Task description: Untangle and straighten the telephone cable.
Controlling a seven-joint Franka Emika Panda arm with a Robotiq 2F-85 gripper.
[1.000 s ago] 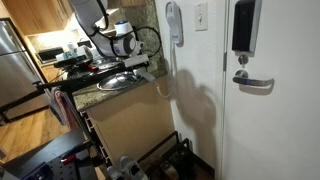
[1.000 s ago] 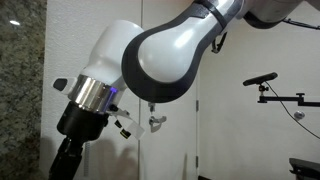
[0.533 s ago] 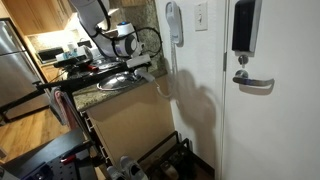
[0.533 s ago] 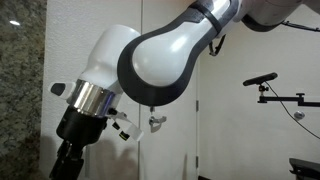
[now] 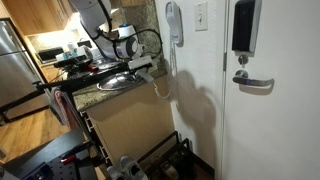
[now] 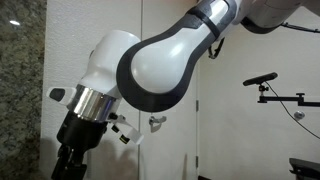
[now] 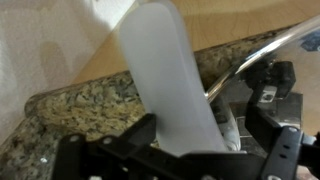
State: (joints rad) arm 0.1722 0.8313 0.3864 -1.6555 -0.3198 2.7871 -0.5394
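A white wall phone hangs on the wall beside the door. The telephone cable [image 5: 160, 88], thin and pale, drops from it along the wall and curls near the counter's end. My gripper [image 5: 138, 63] hovers over the counter edge, close by the cable. In the wrist view the gripper [image 7: 200, 125] is open, its black fingers [image 7: 75, 155] wide apart. A broad pale blurred strip [image 7: 160, 70] stands between them; I cannot tell what it is. The cable itself does not show there.
A granite counter [image 7: 80, 105] carries a see-through pan lid with a curved metal rim [image 7: 250, 62]. To the right is a white door with a lever handle [image 5: 255, 84]. Shoes [image 5: 150, 162] lie on the floor below. The arm's white joint [image 6: 150, 60] fills an exterior view.
The arm has shifted a little, its white joint drifting downward in an exterior view. The jaws stay wide apart and the cable has not moved.
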